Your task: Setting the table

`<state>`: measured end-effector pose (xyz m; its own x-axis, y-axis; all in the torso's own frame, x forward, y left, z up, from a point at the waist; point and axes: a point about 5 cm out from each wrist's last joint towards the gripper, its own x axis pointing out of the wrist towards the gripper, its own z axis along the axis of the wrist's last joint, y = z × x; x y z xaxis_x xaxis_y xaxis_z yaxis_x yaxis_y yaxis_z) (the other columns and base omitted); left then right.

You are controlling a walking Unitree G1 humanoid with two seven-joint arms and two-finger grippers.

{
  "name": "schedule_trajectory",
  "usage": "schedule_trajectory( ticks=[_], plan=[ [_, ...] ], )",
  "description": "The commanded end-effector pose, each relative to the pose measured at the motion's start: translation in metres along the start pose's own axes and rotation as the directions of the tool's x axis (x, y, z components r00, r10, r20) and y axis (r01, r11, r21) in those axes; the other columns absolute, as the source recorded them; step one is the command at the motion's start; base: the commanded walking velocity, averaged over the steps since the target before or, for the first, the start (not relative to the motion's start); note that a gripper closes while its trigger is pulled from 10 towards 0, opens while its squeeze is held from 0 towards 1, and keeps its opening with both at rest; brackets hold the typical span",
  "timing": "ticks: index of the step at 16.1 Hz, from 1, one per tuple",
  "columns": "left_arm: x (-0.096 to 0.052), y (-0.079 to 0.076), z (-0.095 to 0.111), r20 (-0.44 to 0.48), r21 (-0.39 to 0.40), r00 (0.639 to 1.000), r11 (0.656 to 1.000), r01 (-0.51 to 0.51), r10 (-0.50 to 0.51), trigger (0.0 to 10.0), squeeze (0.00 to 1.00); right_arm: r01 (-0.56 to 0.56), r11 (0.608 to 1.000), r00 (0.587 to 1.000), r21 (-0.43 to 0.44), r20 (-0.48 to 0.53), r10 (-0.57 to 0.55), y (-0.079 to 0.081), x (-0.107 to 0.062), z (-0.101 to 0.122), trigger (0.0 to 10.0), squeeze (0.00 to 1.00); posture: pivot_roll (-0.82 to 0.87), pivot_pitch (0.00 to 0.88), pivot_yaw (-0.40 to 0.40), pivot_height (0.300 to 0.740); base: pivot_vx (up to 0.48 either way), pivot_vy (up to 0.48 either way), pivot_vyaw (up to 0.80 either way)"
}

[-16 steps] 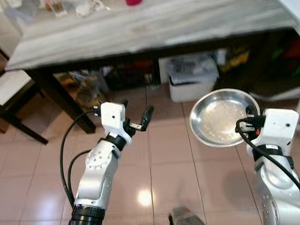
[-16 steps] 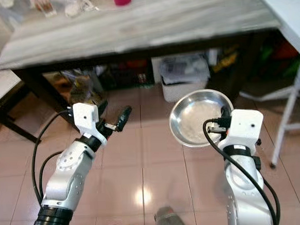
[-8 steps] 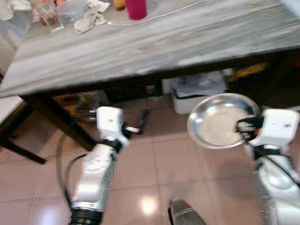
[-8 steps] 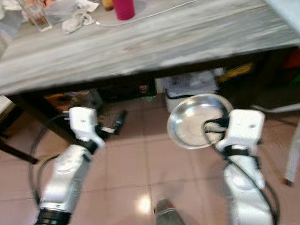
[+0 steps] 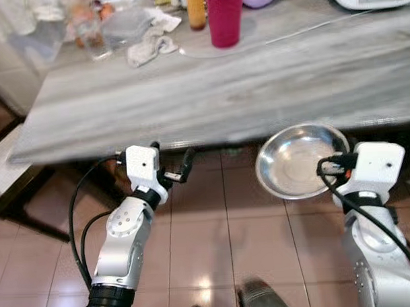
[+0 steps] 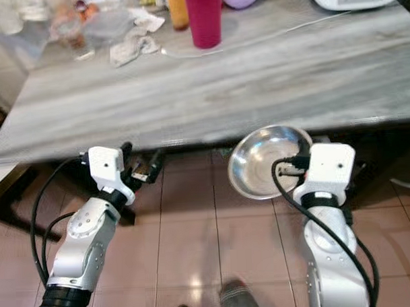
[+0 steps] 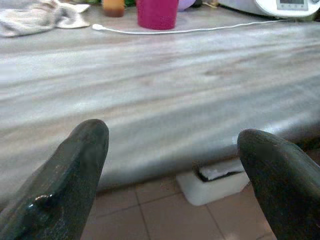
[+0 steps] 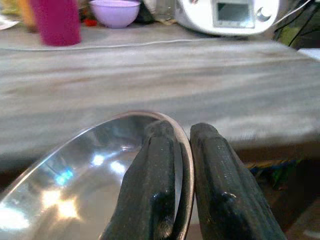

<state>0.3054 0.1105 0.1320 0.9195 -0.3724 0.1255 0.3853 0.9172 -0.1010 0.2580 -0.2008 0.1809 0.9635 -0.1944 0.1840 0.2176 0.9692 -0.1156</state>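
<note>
Right gripper (image 8: 182, 165) is raised at the near edge of the grey table (image 5: 270, 84), forearm upright, fingers (image 8: 150, 190) clamped on the rim of a steel plate (image 5: 296, 160). The plate is held over the tiled floor (image 5: 207, 227), just in front of the table's near edge, tilted with its hollow facing the robot. Left gripper (image 5: 170, 167) is raised likewise at the near edge, elbow bent, fingers (image 7: 75, 165) spread wide and empty. Along the far edge stand a magenta cup (image 5: 224, 17), a crumpled cloth (image 5: 151, 46), a lilac bowl (image 8: 114, 12) and a white appliance (image 8: 232, 15); a white cable (image 7: 190, 30) lies across the top.
</note>
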Motion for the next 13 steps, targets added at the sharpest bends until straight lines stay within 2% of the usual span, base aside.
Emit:
schedule_trajectory(
  ticks=[1, 3, 4, 6, 9, 11, 13],
  plan=[
    [-0.001, -0.003, 0.000, -0.003, 0.009, 1.000, 1.000, 0.011, -0.011, 10.0, 0.00, 0.008, 1.000, 0.999, -0.007, 0.046, -0.008, -0.003, 0.001, 0.011, 10.0, 0.00, -0.34, 0.226, 0.108, 0.740, 0.480, 0.000, 0.00],
    [0.000, -0.003, 0.000, -0.002, 0.008, 1.000, 1.000, 0.013, -0.013, 10.0, 0.00, 0.022, 1.000, 0.996, -0.012, 0.088, -0.021, -0.007, 0.007, 0.024, 10.0, 0.00, -0.34, 0.226, 0.108, 0.740, 0.480, 0.000, 0.00],
    [0.001, -0.004, 0.001, 0.002, 0.003, 1.000, 1.000, 0.013, -0.013, 10.0, 0.00, 0.037, 0.999, 0.990, -0.016, 0.140, -0.035, -0.011, 0.011, 0.039, 10.0, 0.00, -0.35, 0.225, 0.109, 0.740, 0.480, 0.000, 0.00],
    [0.002, -0.004, 0.001, 0.010, -0.010, 1.000, 1.000, -0.001, 0.001, 10.0, 0.00, 0.070, 0.997, 0.978, -0.037, 0.202, -0.061, -0.019, 0.016, 0.056, 10.0, 0.00, -0.35, 0.225, 0.109, 0.740, 0.156, 0.000, 0.00],
    [0.003, -0.004, 0.000, 0.005, -0.008, 1.000, 1.000, -0.009, 0.009, 10.0, 0.00, 0.097, 0.994, 0.977, -0.042, 0.194, -0.087, -0.025, 0.017, 0.055, 10.0, 0.00, -0.35, 0.225, 0.109, 0.740, 0.000, 0.000, 0.00],
    [0.003, -0.007, -0.002, -0.020, -0.019, 1.000, 1.000, -0.003, 0.002, 10.0, 0.00, 0.146, 0.988, 0.981, -0.039, 0.135, -0.140, -0.034, 0.016, 0.044, 10.0, 0.00, -0.35, 0.225, 0.105, 0.740, 0.000, 0.000, 0.00],
    [0.001, -0.013, -0.005, -0.037, -0.069, 0.997, 0.996, 0.064, -0.066, 10.0, 0.00, 0.146, 0.989, 0.985, -0.031, 0.102, -0.142, -0.032, 0.013, 0.037, 10.0, 0.00, -0.35, 0.225, 0.105, 0.740, 0.000, 0.000, 0.00]
  ],
)
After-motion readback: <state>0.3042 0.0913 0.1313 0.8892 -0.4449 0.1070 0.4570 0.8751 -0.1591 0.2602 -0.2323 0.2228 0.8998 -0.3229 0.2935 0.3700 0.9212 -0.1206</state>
